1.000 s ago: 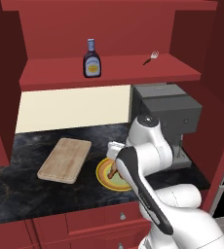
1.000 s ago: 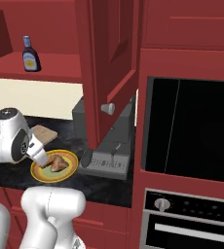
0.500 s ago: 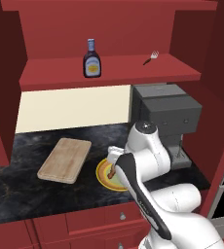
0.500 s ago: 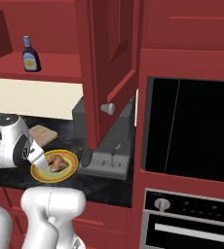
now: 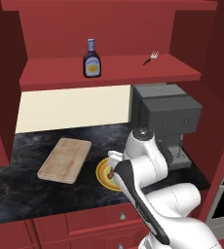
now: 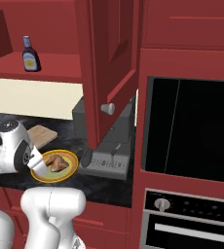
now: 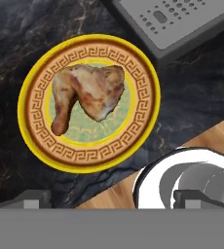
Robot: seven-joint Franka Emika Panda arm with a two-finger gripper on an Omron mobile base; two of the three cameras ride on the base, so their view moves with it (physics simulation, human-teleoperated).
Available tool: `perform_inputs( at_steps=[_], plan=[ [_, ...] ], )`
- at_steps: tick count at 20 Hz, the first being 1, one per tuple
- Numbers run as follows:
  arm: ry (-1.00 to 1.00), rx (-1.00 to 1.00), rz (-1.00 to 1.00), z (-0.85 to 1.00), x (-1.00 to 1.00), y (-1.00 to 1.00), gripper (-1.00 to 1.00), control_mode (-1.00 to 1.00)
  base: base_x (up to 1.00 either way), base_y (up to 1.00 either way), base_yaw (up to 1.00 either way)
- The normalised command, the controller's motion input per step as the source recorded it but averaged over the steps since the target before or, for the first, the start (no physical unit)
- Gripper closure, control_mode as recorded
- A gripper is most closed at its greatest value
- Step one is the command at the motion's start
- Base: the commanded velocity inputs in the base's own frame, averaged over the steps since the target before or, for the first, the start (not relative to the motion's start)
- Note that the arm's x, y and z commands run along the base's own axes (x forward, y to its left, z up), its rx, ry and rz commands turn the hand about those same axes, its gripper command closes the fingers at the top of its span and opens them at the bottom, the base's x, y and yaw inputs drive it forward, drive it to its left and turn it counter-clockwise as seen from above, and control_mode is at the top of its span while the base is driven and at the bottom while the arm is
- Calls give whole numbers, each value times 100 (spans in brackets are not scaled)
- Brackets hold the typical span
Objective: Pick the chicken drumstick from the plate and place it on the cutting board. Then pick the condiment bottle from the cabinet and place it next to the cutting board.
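Jaws spread wide, the gripper [image 7: 106, 206] hovers above the golden-brown chicken drumstick [image 7: 87, 95] on its round yellow patterned plate [image 7: 33, 131]; descent and grasp likely follow.

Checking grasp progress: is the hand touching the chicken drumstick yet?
Apart. In the hand view the chicken drumstick lies on the plate, well clear of the open fingertips.

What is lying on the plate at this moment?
The chicken drumstick lies alone on the plate, across its pale green centre, tapered end towards the patterned rim. The plate's middle beneath the meat is covered. In the left base view the arm hides most of the plate.
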Motion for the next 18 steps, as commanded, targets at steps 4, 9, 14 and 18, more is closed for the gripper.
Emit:
perform_inputs(
  at_steps=[4, 9, 14, 18],
  plan=[
    [1, 0, -6, -14, 0, 0, -100, -100, 0, 0, 0],
    [0, 1, -6, -8, 1, 4, -100, -100, 0, 0, 0],
    [0, 4, -6, -7, 9, 3, -100, -100, 0, 0, 0],
    [0, 3, -7, -6, 14, 2, -100, -100, 0, 0, 0]
  ],
)
